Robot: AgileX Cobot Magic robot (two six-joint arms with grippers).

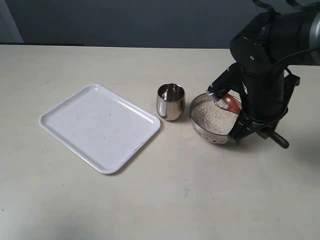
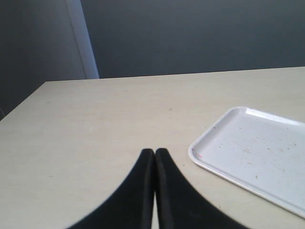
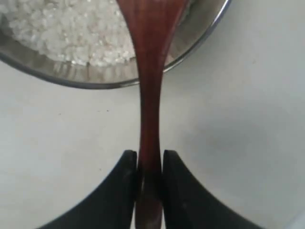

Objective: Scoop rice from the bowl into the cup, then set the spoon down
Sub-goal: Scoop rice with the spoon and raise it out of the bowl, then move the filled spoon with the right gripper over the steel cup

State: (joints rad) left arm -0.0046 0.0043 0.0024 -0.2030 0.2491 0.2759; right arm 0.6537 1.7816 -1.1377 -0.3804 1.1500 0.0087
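Note:
The steel bowl [image 1: 202, 127] holds a heap of white rice [image 1: 212, 116] right of the table's middle. Just left of it stands the small steel cup [image 1: 170, 101], upright. My right gripper [image 3: 149, 155] is shut on the slim handle of the reddish-brown wooden spoon [image 3: 149, 71]. The spoon's oval end [image 1: 230, 102] reaches over the bowl's [image 3: 200, 33] rim and is held above the rice [image 3: 71, 33], with some grains on it. In the exterior view the right arm [image 1: 265, 65] stands over the bowl's right side. My left gripper [image 2: 155, 151] is shut on nothing, above bare table.
A white tray [image 1: 100, 127] lies at the left of the table, with a few specks on it; a corner of the tray [image 2: 252, 152] also shows in the left wrist view. A dark wall runs behind the table's far edge.

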